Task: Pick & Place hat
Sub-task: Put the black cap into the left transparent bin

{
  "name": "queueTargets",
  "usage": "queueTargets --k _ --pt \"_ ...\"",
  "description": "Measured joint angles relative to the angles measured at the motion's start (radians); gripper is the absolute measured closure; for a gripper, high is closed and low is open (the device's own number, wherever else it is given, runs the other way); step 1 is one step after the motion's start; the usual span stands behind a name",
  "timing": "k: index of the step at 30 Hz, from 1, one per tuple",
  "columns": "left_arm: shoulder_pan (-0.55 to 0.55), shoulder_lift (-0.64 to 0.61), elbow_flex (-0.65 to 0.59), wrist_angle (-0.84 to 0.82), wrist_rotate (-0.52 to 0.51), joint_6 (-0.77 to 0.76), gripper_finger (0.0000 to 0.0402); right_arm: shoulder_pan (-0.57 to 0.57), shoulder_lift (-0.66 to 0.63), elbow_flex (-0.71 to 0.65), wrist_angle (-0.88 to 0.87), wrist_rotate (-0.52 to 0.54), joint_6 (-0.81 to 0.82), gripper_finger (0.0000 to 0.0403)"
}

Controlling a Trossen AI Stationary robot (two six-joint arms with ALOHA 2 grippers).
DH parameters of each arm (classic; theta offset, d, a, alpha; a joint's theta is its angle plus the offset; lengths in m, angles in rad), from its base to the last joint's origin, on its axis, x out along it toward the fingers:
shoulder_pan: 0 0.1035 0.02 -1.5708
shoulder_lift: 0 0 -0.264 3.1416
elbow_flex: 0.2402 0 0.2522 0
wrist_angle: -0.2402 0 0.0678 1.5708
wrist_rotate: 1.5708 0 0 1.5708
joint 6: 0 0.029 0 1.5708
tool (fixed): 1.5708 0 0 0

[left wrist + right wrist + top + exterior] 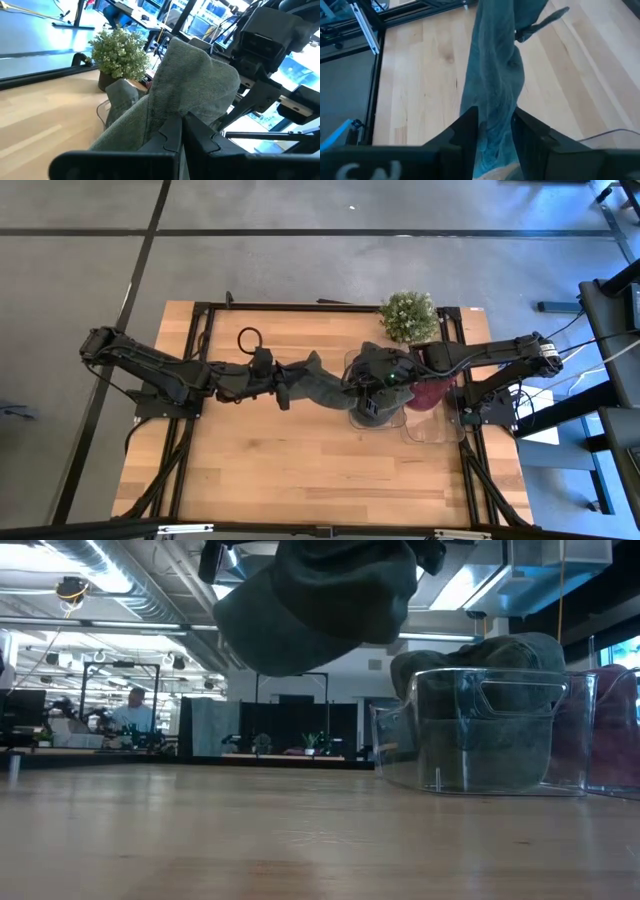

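Both fingers pinch grey hat (pixel 318 385) held above counter (pixel 260 460); L gripper (pixel 182 131), R gripper (pixel 493 131) partly hidden; clear bin (pixel 490 735) holds another hat

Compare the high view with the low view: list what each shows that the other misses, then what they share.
Only the high view shows the potted plant at the table's far edge, both whole arms, and the left pincer and right pincer gripping opposite ends of the grey hat.

Only the low view shows that the hat hangs clear above the table, plus the room behind with a person.

Both show the hat and the clear containers, one holding grey fabric.
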Motion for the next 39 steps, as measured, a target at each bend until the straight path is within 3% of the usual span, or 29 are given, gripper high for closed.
queueTargets --k 7,14,25,32,39 --pt "0.000 0.000 0.000 0.000 0.000 0.000 0.0398 0.000 0.000 0.000 0.000 0.000 0.009 0.0297" --pt "0.000 0.000 0.000 0.009 -0.004 0.019 0.0396 0.000 0.000 0.000 0.000 0.016 0.009 0.0369" --pt "0.000 0.000 0.000 0.009 -0.007 0.198 0.0371 -0.005 0.000 0.008 -0.012 0.050 0.006 0.0371" --pt "0.000 0.000 0.000 0.049 -0.007 0.256 0.0323 -0.018 -0.001 0.126 -0.114 0.050 -0.048 0.0371" --pt "0.000 -0.043 0.000 0.024 -0.007 0.304 0.0268 -0.024 -0.002 0.333 -0.353 0.050 -0.066 0.0371"
